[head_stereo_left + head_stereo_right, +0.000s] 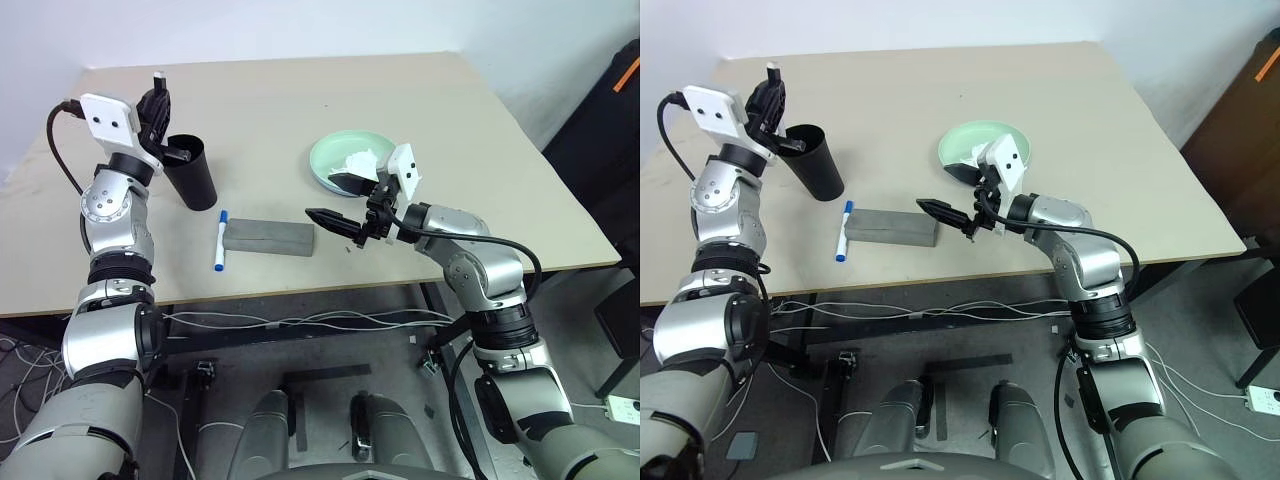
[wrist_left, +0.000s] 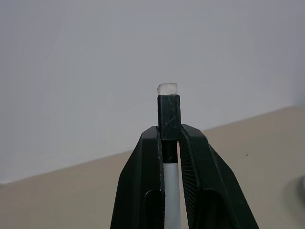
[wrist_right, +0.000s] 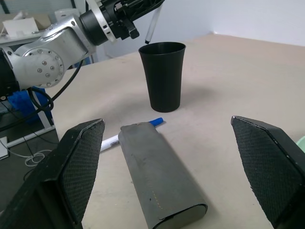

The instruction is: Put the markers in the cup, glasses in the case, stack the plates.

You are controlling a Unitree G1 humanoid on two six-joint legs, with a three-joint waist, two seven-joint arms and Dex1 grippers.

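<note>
Jaws, left to right: left gripper (image 2: 170,143) clamped on a marker with a black cap (image 2: 168,117), held above the rim of the cup (image 1: 192,172); the marker's lower end hangs just over the cup mouth in the right wrist view. Right gripper (image 1: 352,205) has its jaws wide apart and empty, hovering near the right end of the case (image 1: 269,237).

Cup stands upright on the desk (image 1: 270,100), left of centre. Just right of it, a marker with a blue cap (image 1: 220,241) lies flat on the desk, beside the left end of the case. Case is shut and lies flat at the desk's front.

Mint green plate (image 1: 335,152) sits right of centre with something white and crumpled on it, partly hidden by the right gripper. Cannot tell whether the blue plate lies under it. Glasses not made out.

Progress, as judged: first marker about to go in; blue-capped marker not yet picked up; case still shut, so glasses step not started; plate stacking unconfirmed.
</note>
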